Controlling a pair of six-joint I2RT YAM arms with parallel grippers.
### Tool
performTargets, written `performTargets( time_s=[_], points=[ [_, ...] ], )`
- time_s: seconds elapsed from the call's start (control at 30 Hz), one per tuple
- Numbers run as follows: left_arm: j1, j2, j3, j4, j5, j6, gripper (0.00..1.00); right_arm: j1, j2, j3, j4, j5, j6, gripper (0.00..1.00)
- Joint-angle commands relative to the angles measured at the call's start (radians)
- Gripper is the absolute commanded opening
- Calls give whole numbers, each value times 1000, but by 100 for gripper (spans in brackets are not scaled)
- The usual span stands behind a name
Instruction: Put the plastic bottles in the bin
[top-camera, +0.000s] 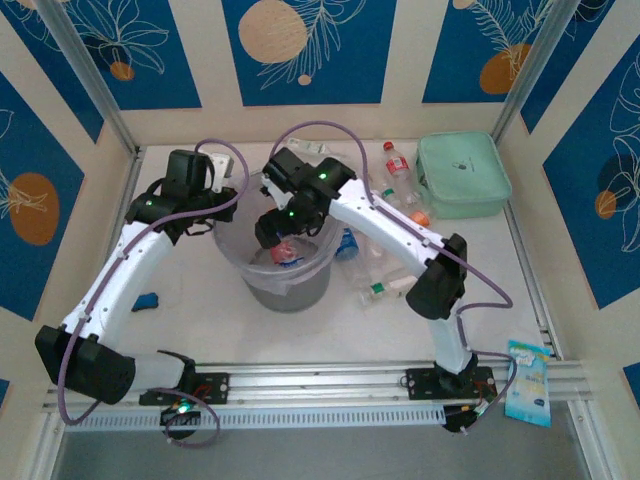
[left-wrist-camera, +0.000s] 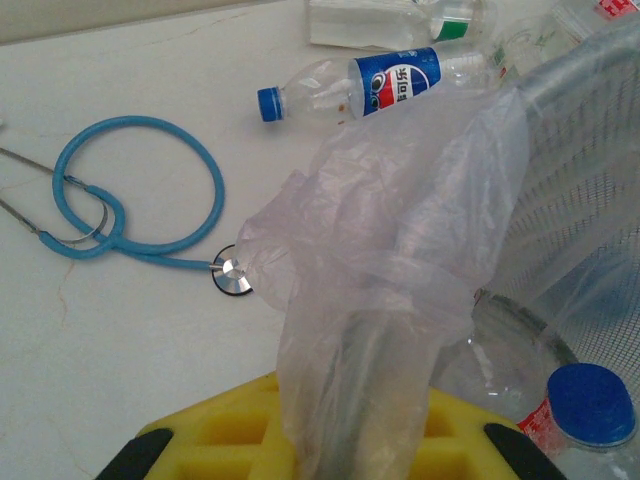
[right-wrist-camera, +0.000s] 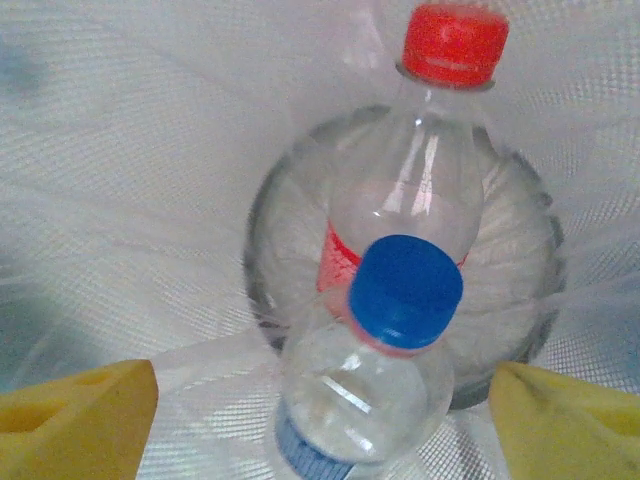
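Observation:
The translucent bin stands mid-table, lined with a thin clear plastic bag. My left gripper is at the bin's left rim, shut on a bunched fold of that bag. Over the bin's mouth, my right gripper points down into it with its yellow fingers wide apart. A blue-capped bottle is between them, touching neither. Below it a red-capped, red-labelled bottle lies on the bin's floor. A blue-labelled bottle and a green-labelled one lie on the table.
More bottles lie right of the bin: a red-capped one and a green-labelled one. A mint-green box sits at the back right. A blue stethoscope lies beside the bin. A small blue object is at the left.

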Motion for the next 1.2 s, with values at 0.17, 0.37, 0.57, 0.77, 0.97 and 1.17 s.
performTargets(
  time_s=[0.17, 0.37, 0.57, 0.77, 0.97, 1.17],
  points=[
    [6, -3, -7, 20, -8, 50, 0, -3, -243, 29, 35, 40, -57, 96],
    [6, -11, -18, 22, -8, 53, 0, -114, -421, -119, 112, 45, -2, 99],
    [6, -12, -21, 26, -8, 55, 0, -358, -710, -450, 307, -49, 201, 99],
    [9, -12, -19, 26, 1, 56, 0, -602, -903, -738, 268, 120, 484, 99],
    [8, -18, -25, 26, 4, 56, 0, -754, -909, -917, 172, 101, 670, 99],
    [9, -22, -30, 28, 3, 53, 0, -803, -913, -1102, 228, 81, 812, 99]
  ],
)
